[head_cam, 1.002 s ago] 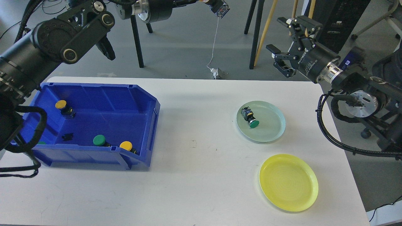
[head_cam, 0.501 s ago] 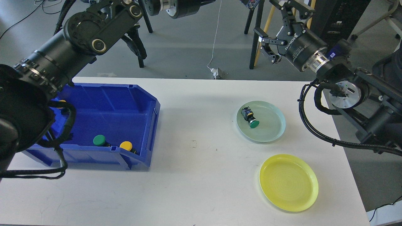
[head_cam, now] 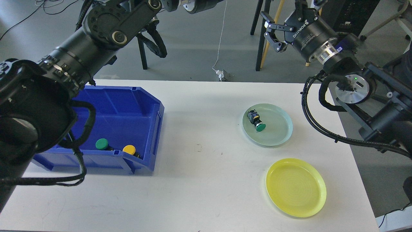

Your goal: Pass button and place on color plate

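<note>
Green plate (head_cam: 279,137): at 3 o'clock on the counter (head_cam: 206,193); green button (head_cam: 256,121) lies tipped on it, w/ cap toward 5 o'clock.
Yellow plate (head_cam: 296,187): at 5 o'clock, nothing on it.
Blue bin (head_cam: 146,129): at 9 o'clock; green-cap button (head_cam: 102,144) and yellow-cap button (head_cam: 129,149) sit side by side near its front wall.
Left arm: rises over bin toward 12 o'clock; far end runs off top edge, so its fingers aren't visible.
Right gripper (head_cam: 283,24): high at 1 o'clock, well clear of counter; fingers spread apart, holding nothing.
Risk: bin buttons sit close together, so a pick there may nudge the neighbour or grab wrong colour.
Risk 2: an off-centre hand-over grip could drop the button short of the matching plate.
</note>
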`<state>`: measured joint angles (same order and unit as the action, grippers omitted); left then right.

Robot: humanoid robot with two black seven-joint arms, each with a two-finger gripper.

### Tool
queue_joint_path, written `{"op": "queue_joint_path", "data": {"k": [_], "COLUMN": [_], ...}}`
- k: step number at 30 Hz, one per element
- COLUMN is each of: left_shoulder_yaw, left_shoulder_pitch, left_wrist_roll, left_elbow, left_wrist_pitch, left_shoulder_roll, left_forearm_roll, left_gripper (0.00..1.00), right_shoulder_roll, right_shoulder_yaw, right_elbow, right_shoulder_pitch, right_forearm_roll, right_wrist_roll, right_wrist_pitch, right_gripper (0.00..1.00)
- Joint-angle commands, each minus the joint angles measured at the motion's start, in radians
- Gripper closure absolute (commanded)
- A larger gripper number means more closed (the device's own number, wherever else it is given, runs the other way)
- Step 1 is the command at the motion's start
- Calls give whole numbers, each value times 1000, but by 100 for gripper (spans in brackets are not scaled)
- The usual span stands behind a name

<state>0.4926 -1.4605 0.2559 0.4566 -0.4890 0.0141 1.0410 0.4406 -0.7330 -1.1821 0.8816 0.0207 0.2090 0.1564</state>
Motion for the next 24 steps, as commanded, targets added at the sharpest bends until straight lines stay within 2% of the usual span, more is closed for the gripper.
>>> {"op": "queue_joint_path", "data": {"k": [1, 18, 24], "left_shoulder_yaw": [0, 0, 0], "left_shoulder_pitch": [6, -15, -14], "left_wrist_roll": [0, -1, -6], "left_elbow": [-6, -7, -7], "left_wrist_pitch": [0, 0, 0], "left_shoulder_roll": [0, -14, -14], "left_forearm_roll": [-6, -53, -53], "left_gripper": [71, 71, 71], "right_shoulder_roll": [0, -37, -46], "right_shoulder_yaw": [-6, 12, 12], "right_elbow": [4, 52, 44], "right_shoulder_pitch": [17, 56, 57], "right_forearm_roll": [-16, -16, -16], "right_wrist_roll": [1, 3, 4], "right_wrist_pitch": [0, -14, -12], "right_gripper": [17, 18, 30]}}
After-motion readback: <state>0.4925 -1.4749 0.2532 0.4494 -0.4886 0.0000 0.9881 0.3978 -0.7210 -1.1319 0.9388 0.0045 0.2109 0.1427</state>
